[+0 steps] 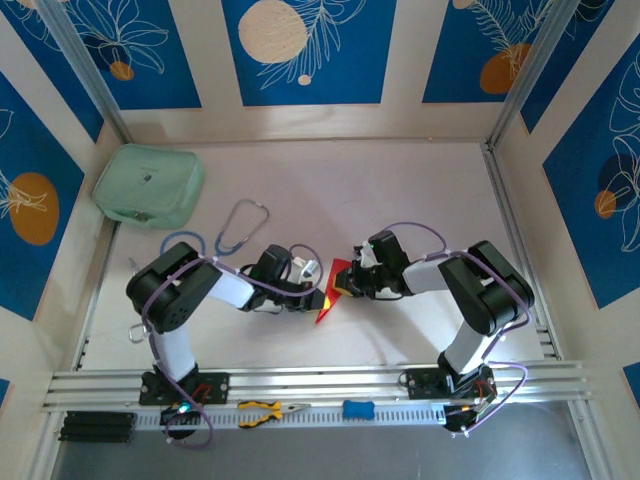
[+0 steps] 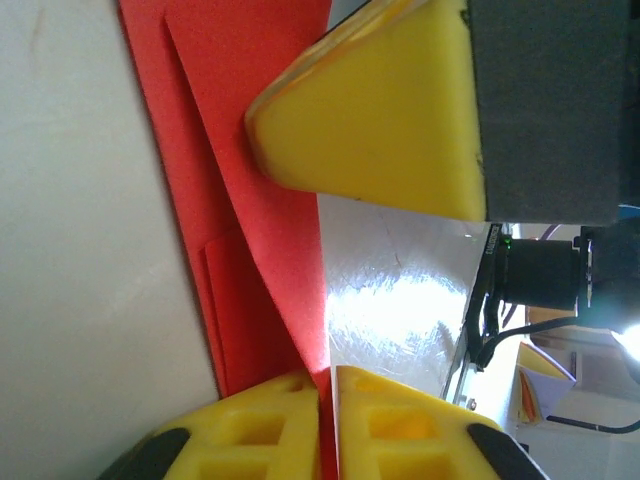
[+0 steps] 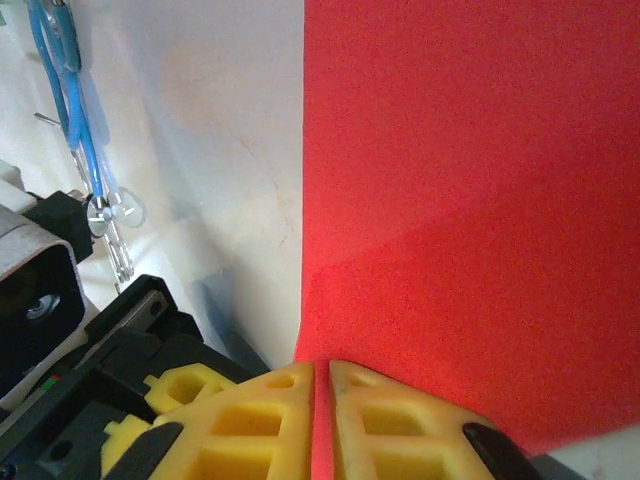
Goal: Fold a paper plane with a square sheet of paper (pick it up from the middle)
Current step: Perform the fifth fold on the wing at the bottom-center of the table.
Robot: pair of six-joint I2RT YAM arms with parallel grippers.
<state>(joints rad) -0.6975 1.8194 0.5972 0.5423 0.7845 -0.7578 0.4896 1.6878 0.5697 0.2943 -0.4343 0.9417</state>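
Note:
The red sheet of paper (image 1: 334, 289) is folded into a slim pointed shape with creases and hangs between both arms at the table's middle front. My left gripper (image 1: 318, 297) is shut on its lower edge; in the left wrist view the yellow fingertips (image 2: 300, 420) pinch the red paper (image 2: 250, 150) with a thin strip of it between them. My right gripper (image 1: 352, 281) is shut on the paper's other side; its yellow fingertips (image 3: 280, 410) clamp the red paper (image 3: 470, 200). The right gripper's finger (image 2: 400, 120) shows close above the paper in the left wrist view.
A mint-green pouch (image 1: 148, 186) lies at the back left, a stethoscope (image 1: 240, 225) just behind the left arm. Yellow-handled pliers (image 1: 265, 409) and a small blue tool (image 1: 358, 409) rest by the aluminium rail (image 1: 320, 380) at the near edge. Walls enclose the table.

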